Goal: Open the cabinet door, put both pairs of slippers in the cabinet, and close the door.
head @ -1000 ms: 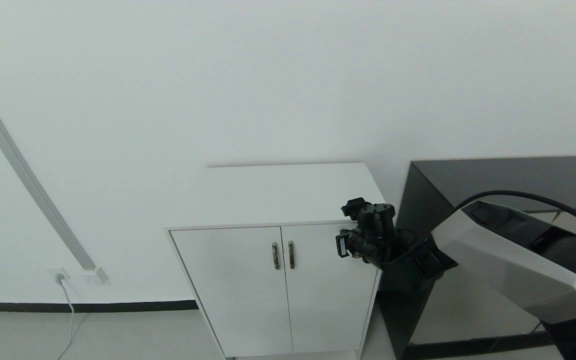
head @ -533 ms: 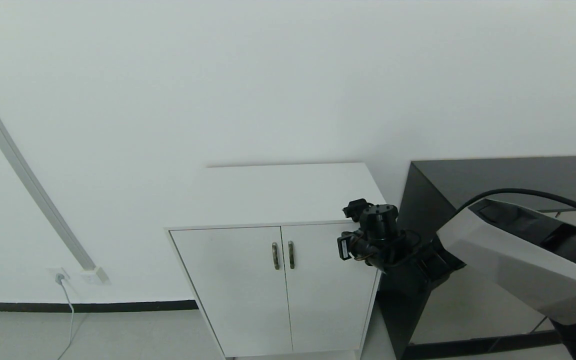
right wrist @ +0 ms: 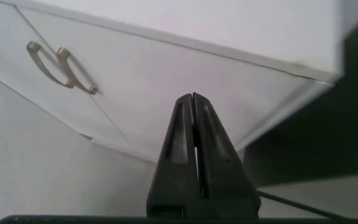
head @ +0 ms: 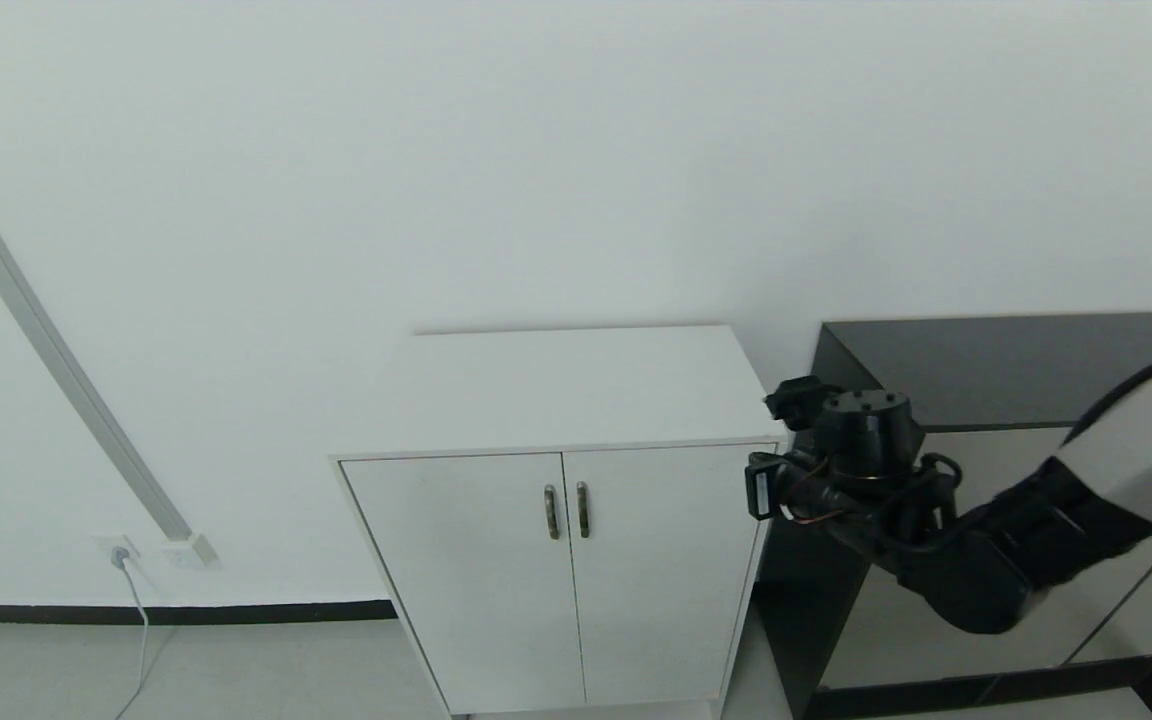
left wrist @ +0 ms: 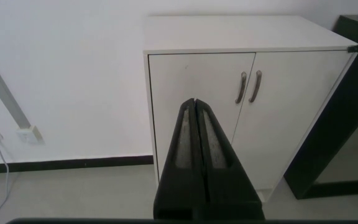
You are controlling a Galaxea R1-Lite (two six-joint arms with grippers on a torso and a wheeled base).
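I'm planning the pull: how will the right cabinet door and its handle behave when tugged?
The handle looks like a slim, rigid metal bow, probably smooth, so a loose grip may slide. The right door is a flat panel, likely stiff and light, probably swinging from its outer edge.
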